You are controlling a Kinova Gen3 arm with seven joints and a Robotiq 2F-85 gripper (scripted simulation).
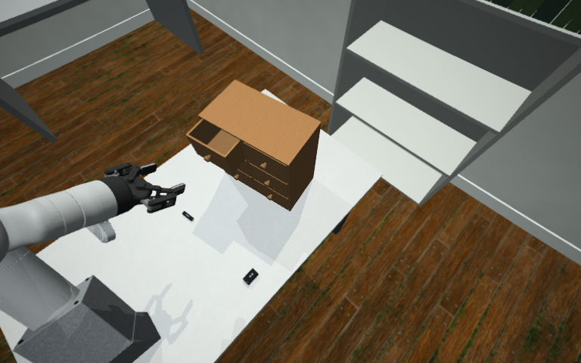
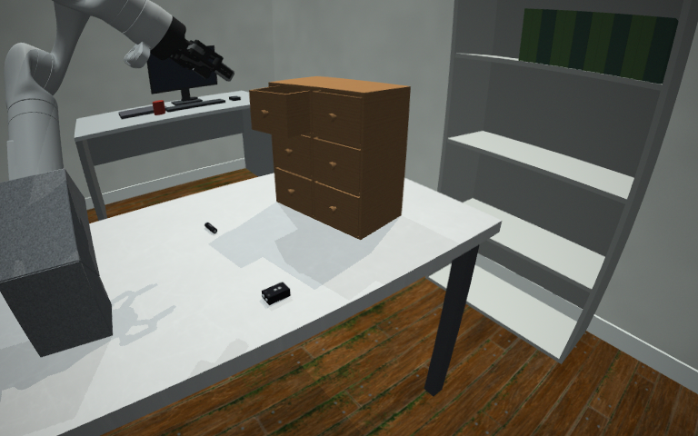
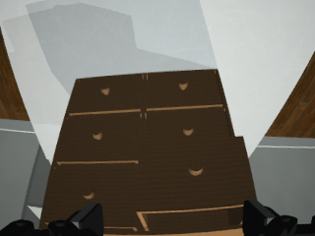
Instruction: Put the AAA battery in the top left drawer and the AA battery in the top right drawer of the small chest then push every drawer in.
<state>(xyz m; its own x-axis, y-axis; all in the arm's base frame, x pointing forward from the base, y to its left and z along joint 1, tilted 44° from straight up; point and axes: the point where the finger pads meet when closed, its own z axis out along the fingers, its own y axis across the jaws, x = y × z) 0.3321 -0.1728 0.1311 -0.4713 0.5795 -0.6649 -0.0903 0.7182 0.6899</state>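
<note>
The small chest (image 1: 261,119) (image 2: 385,153) stands upright on the table. Its top-row left drawer (image 1: 218,161) (image 2: 280,121) (image 3: 221,184) is pulled partly out; no battery shows in the visible part of its inside, and the rest is hidden. The top-row right drawer (image 1: 276,165) (image 2: 344,125) (image 3: 69,184) looks pushed in. One small black cylindrical battery (image 1: 187,215) (image 2: 210,227) lies on the table in front of the chest; I cannot tell whether it is AA or AAA. No second cylindrical battery shows. My gripper (image 1: 165,177) (image 2: 226,73) (image 3: 172,219) is open and empty, in the air before the pulled-out drawer.
A black block with light dots (image 1: 250,276) (image 2: 275,292) lies on the table (image 1: 205,295) (image 2: 169,257), nearer its long edge. The four lower drawers look shut. A shelf unit (image 1: 433,72) (image 2: 540,118) stands beyond the table, and a desk (image 2: 103,123) stands behind the arm.
</note>
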